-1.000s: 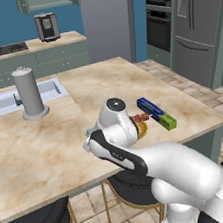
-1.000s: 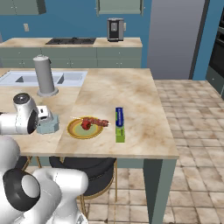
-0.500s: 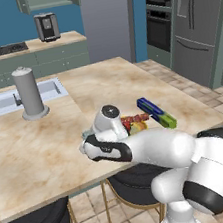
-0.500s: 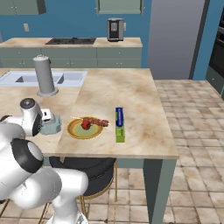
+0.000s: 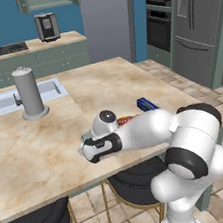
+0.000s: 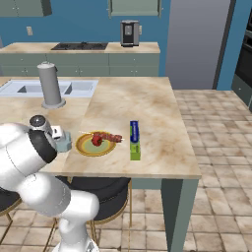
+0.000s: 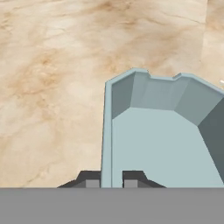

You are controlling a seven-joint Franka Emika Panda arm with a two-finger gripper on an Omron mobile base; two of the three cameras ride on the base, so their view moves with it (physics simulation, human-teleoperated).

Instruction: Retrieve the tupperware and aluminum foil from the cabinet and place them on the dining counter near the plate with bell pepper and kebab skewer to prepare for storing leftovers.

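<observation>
Gripper closed on the left wall of the tupperware: in the hand view one dark finger tip sits outside the rim and the other inside, wall pinched between. Tub hangs directly ahead of the hand, open side up, its long axis running away from the fingers.

Right base view: tupperware low over the dining counter, just beside the plate, on the plate's sink-ward side. Whether its base touches the marble or hovers just above — cannot tell, the arm hides the underside. Aluminum foil already lies flat on the far side of the plate, long axis pointing front to back across the counter, lime-green end toward the near edge.

Judgement: last step of the placement; what remains is down and release, no sideways travel needed. Risk: the tub tipping on the pinched wall if let go before the base is flat.

Surface: beige marble-patterned top, bare under the tub. A grey cylinder stands by the sink, well apart. Behind: worktop with hob, coffee machine, blue wall
</observation>
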